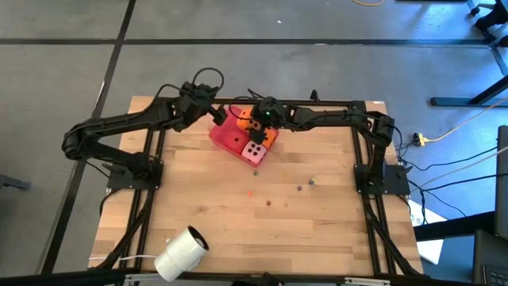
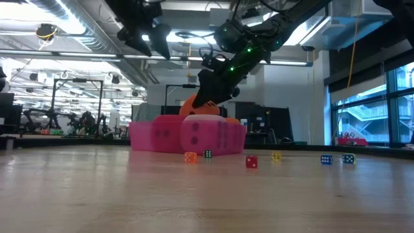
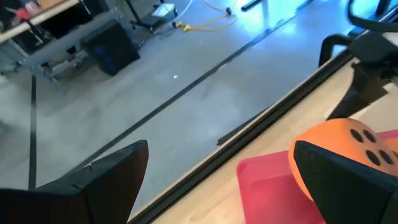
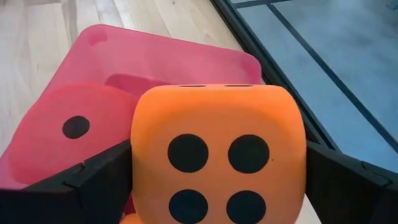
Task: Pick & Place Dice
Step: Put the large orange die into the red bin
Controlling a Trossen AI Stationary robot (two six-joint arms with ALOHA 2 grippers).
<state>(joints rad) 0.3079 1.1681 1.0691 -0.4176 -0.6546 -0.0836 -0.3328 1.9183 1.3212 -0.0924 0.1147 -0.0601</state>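
A red tray point(image 1: 225, 137) lies at the table's far middle. A pink die point(image 1: 254, 152) leans on its near side. An orange die point(image 4: 217, 149), four pips toward the camera, is up above the tray and the dice in it. My right gripper point(image 4: 217, 186) is open, one finger on each side of the orange die. In the high view it is over the tray point(image 1: 259, 123). My left gripper point(image 3: 217, 186) hangs open with nothing in it above the tray's far left corner point(image 1: 216, 115). From there the orange die point(image 3: 348, 140) shows past one finger. My right gripper has its two fingers point(image 4: 102, 180) close beside the orange die's left and right faces, slanting down from the table's right. I cannot tell whether they touch it. The die's sides show no dent. Its underside is hidden.
Several tiny coloured dice lie scattered on the wood in front of the tray point(image 1: 270, 202) point(image 2: 251, 162). A white cylinder point(image 1: 182, 253) lies at the near left edge. A black frame runs along the table's far edge point(image 3: 249, 134).
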